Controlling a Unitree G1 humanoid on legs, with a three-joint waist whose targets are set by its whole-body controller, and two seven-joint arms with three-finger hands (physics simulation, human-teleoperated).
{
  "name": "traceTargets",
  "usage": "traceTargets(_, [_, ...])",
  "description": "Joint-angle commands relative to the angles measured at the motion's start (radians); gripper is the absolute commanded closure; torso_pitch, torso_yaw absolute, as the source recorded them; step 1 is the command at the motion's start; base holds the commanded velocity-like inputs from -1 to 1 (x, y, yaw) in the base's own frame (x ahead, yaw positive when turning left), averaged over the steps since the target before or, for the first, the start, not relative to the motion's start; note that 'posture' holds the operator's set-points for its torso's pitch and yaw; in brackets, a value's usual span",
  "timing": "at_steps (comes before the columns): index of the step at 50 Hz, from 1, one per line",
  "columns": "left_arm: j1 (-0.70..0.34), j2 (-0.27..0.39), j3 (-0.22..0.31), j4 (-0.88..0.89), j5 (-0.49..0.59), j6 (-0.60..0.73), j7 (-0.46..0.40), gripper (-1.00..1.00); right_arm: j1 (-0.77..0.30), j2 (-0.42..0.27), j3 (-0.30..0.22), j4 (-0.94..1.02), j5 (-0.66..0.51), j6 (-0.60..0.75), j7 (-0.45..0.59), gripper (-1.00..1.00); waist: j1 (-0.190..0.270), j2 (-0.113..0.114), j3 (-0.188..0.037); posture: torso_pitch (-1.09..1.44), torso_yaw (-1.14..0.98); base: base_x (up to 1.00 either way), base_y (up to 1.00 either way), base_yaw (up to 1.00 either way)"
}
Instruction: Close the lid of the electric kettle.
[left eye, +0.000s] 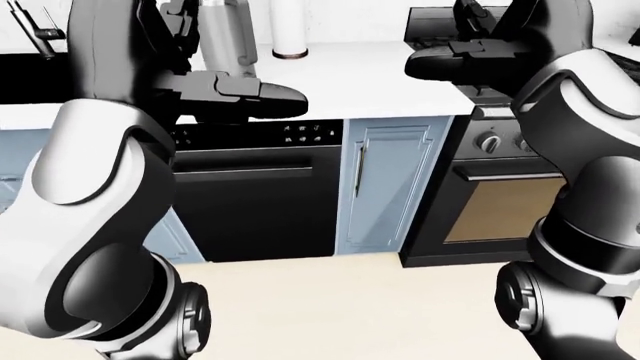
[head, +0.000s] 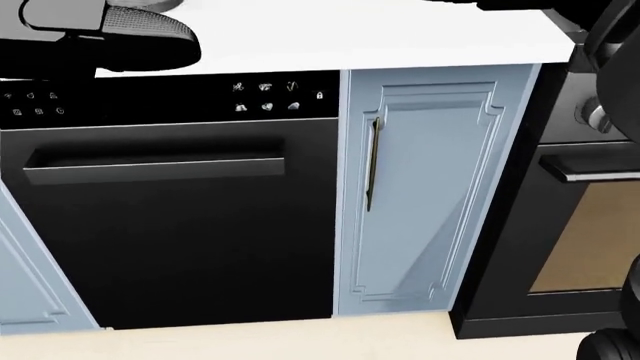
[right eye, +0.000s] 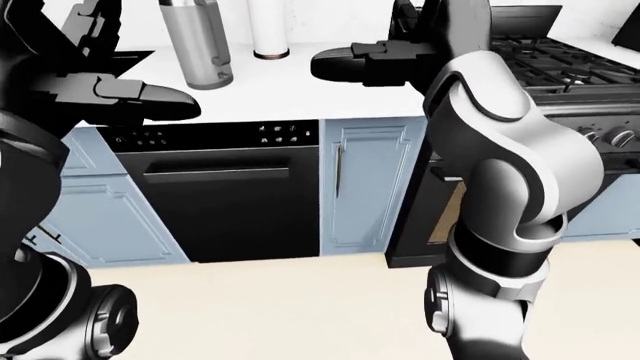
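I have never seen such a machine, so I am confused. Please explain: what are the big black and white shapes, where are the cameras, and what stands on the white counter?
The shapes are a humanoid robot's own arms. All three pictures come from cameras on its head, looking over the arms at a simulated kitchen. The left hand and right hand are raised over the counter; neither holds anything. On the counter stand a grey metal cylinder, possibly the kettle, and a white cylinder; their tops are cut off. Below are a black dishwasher, a blue cabinet door and an oven.

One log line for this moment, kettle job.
kettle: on counter, lid unseen | left hand: raised, empty | right hand: raised, empty | contact: none
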Motion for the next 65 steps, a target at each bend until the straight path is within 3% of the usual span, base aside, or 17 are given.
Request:
traceTargets(1, [-0.028,0.016,0.013,-0.003,0.001,-0.025,0.007,-1.00,-0.040,-0.006,-0.002,-0.017,-0.003,-0.012,0.002,-1.00,0.013,-0.031,-0.021,0.00,0.00,0.35,0.00,0.00])
traceTargets(9, [-0.021,0.024,0.012,0.000,-0.015,-0.036,0.018,-1.00,-0.038,-0.001,0.001,-0.015,-0.013,-0.012,0.009,-1.00,-0.013,0.039,-0.019,0.00,0.00,0.37,0.00,0.00])
traceTargets(11, [-0.022,0.023,0.015,0.001,-0.019,-0.043,0.019,-1.00,-0.039,-0.001,-0.002,-0.019,-0.014,-0.008,0.010,-1.00,-0.022,0.074,-0.028,0.00,0.00,0.39,0.00,0.00])
traceTargets(13, [-0.030,0.022,0.015,-0.018,-0.035,-0.043,0.026,-1.00,-0.037,-0.002,-0.003,-0.019,-0.016,-0.009,0.014,-1.00,-0.026,0.140,-0.054,0.00,0.00,0.39,0.00,0.00])
traceTargets(14, [-0.040,0.021,0.019,-0.033,-0.044,-0.018,0.034,-1.00,-0.038,-0.001,-0.002,-0.019,-0.017,-0.009,0.014,-1.00,-0.018,0.096,-0.036,0.00,0.00,0.40,0.00,0.00])
traceTargets(15, [-0.029,0.023,0.028,-0.031,-0.051,-0.017,0.032,-1.00,-0.038,0.000,-0.002,-0.019,-0.017,-0.009,0.015,-1.00,-0.026,0.117,-0.030,0.00,0.00,0.40,0.00,0.00])
traceTargets(21, [-0.024,0.040,0.021,0.002,-0.065,-0.038,0.037,-1.00,-0.036,0.000,-0.002,-0.021,-0.022,-0.006,0.019,-1.00,-0.004,0.081,-0.034,0.00,0.00,0.40,0.00,0.00])
traceTargets(28, [-0.031,0.037,0.038,-0.020,-0.088,-0.024,0.056,-1.00,-0.032,0.003,0.000,-0.021,-0.028,-0.009,0.027,-1.00,0.020,-0.018,-0.060,0.00,0.00,0.42,0.00,0.00])
traceTargets(30, [-0.025,0.046,0.032,-0.012,-0.095,-0.028,0.055,-1.00,-0.032,0.004,-0.003,-0.022,-0.027,-0.007,0.027,-1.00,0.018,-0.029,-0.017,0.00,0.00,0.45,0.00,0.00])
traceTargets(38, [-0.022,0.049,0.008,0.004,-0.080,-0.043,0.055,-1.00,-0.033,0.005,-0.001,-0.021,-0.029,-0.008,0.031,-1.00,-0.011,0.023,-0.028,0.00,0.00,0.45,0.00,0.00])
traceTargets(43, [-0.029,0.049,0.009,0.001,-0.076,-0.033,0.054,-1.00,-0.035,0.005,-0.003,-0.024,-0.029,-0.003,0.029,-1.00,-0.027,0.105,-0.068,0.00,0.00,0.46,0.00,0.00])
traceTargets(45, [-0.034,0.047,0.010,-0.002,-0.078,-0.025,0.055,-1.00,-0.033,0.004,-0.004,-0.021,-0.030,-0.008,0.032,-1.00,-0.028,0.111,-0.015,0.00,0.00,0.45,0.00,0.00])
traceTargets(54, [-0.029,0.044,0.005,-0.003,-0.070,-0.028,0.049,-1.00,-0.030,0.005,-0.002,-0.023,-0.032,-0.007,0.032,-1.00,0.008,0.059,-0.038,0.00,0.00,0.45,0.00,0.00])
traceTargets(58, [-0.025,0.044,0.007,-0.002,-0.066,-0.033,0.044,-1.00,-0.029,0.004,-0.004,-0.023,-0.033,-0.009,0.034,-1.00,0.011,-0.022,-0.061,0.00,0.00,0.44,0.00,0.00])
traceTargets(59, [-0.023,0.044,0.005,-0.001,-0.065,-0.036,0.042,-1.00,-0.030,0.005,-0.005,-0.024,-0.032,-0.007,0.032,-1.00,0.008,0.001,-0.042,0.00,0.00,0.45,0.00,0.00])
traceTargets(60, [-0.022,0.044,0.004,0.000,-0.064,-0.036,0.041,-1.00,-0.030,0.004,-0.006,-0.023,-0.032,-0.008,0.033,-1.00,0.014,-0.014,-0.013,0.00,0.00,0.45,0.00,0.00])
traceTargets(65, [-0.021,0.039,0.001,-0.003,-0.059,-0.034,0.034,-1.00,-0.032,0.004,-0.009,-0.018,-0.031,-0.005,0.024,-1.00,0.002,-0.009,-0.036,0.00,0.00,0.29,0.00,0.00])
